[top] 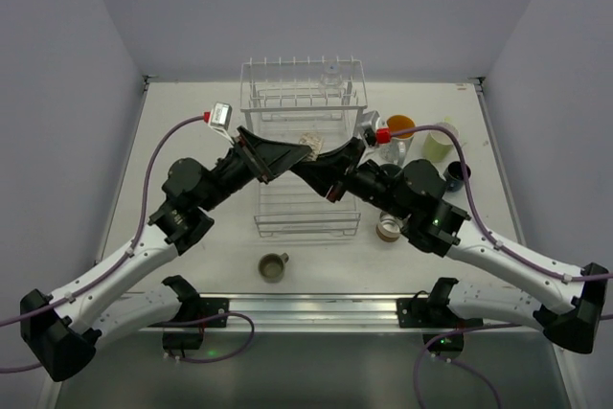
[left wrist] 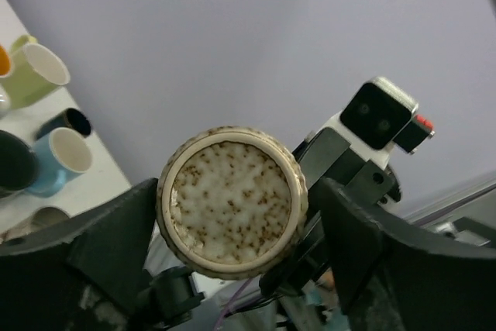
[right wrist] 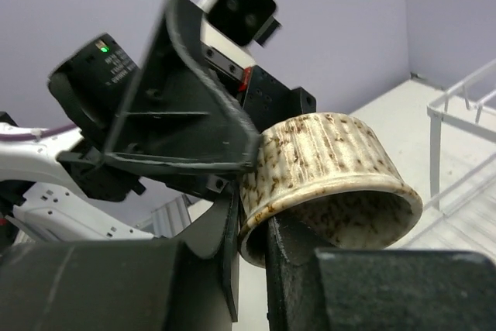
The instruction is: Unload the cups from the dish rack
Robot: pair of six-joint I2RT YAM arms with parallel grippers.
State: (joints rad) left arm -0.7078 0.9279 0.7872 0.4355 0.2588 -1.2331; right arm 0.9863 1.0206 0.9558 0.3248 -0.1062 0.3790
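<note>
Seen from the top view, both arms are reaching inward from the bottom corners with their elbows bent outward. Their wrists are meeting at frame centre above the dish rack (top: 302,222). A small olive cup (top: 274,266) is standing on the table (top: 182,102) just below the rack. The right end effector (right wrist: 256,232) is pinching the wall of the speckled cup (right wrist: 325,176), one finger inside the rim. The left end effector (top: 289,152) is standing open around that cup's base, one finger apart from it. Other cups (top: 439,144) are standing at right, beside the rack.
</note>
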